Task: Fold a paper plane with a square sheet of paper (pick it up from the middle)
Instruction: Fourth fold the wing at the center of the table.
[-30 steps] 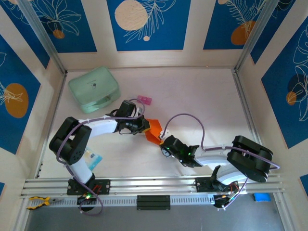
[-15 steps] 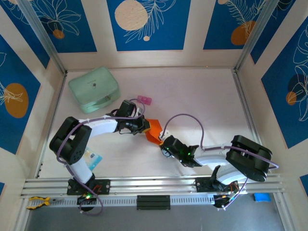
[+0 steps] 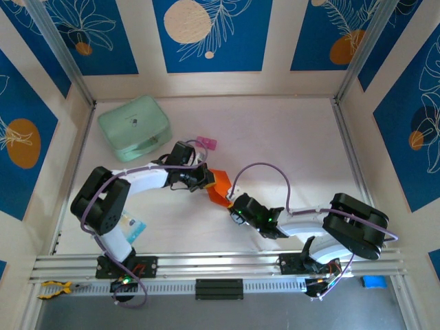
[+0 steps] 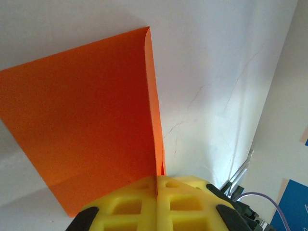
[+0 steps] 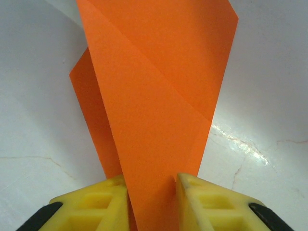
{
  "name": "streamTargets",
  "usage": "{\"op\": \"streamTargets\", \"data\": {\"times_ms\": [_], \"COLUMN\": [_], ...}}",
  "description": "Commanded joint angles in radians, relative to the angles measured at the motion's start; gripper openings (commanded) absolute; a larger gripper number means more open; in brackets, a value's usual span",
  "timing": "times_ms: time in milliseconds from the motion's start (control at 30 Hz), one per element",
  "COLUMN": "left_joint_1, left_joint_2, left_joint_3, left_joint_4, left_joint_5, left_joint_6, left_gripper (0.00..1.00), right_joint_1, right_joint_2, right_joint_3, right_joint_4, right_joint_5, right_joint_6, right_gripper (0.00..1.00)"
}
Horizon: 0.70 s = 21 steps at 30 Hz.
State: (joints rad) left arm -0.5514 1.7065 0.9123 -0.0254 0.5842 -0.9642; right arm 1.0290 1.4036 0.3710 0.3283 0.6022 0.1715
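The square sheet of paper (image 3: 219,188) is bright orange and folded over on itself, held up off the white table by my left gripper, between my two grippers. My left gripper (image 3: 205,180) meets it from the left. In the left wrist view its yellow fingers (image 4: 130,202) are pressed together, shut on the paper's (image 4: 86,125) doubled edge. My right gripper (image 3: 232,202) reaches it from the lower right. There the yellow fingers (image 5: 211,202) of my right gripper (image 5: 150,179) stand apart, and a folded flap of the paper (image 5: 154,96) runs face-up between them with a diagonal crease.
A mint-green case (image 3: 134,127) sits at the back left. A small pink block (image 3: 206,143) lies just behind the left wrist. A light-blue item (image 3: 135,227) rests by the left arm's base. Metal rails (image 3: 220,265) cross the near edge.
Both arms hold almost the same pose. The orange paper looks slightly more drawn in between the two grippers.
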Motion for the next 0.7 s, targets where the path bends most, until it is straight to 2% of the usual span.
{"op": "streamTargets", "data": {"times_ms": [0, 233, 667], "left_joint_1": [0.013, 0.013, 0.015], "left_joint_2": [0.025, 0.03, 0.024], "left_joint_3": [0.04, 0.048, 0.052], "left_joint_4": [-0.048, -0.047, -0.045], "left_joint_5": [0.038, 0.052, 0.057], "left_joint_6": [-0.002, -0.007, -0.008], "left_gripper": [0.04, 0.04, 0.05], "right_joint_1": [0.001, 0.006, 0.007], "right_joint_2": [-0.016, -0.01, -0.01], "right_joint_3": [0.024, 0.026, 0.022], "right_joint_4": [0.017, 0.028, 0.038], "right_joint_5": [0.014, 0.041, 0.06], "right_joint_6": [-0.046, -0.082, -0.082], "right_gripper": [0.32, 0.32, 0.26]}}
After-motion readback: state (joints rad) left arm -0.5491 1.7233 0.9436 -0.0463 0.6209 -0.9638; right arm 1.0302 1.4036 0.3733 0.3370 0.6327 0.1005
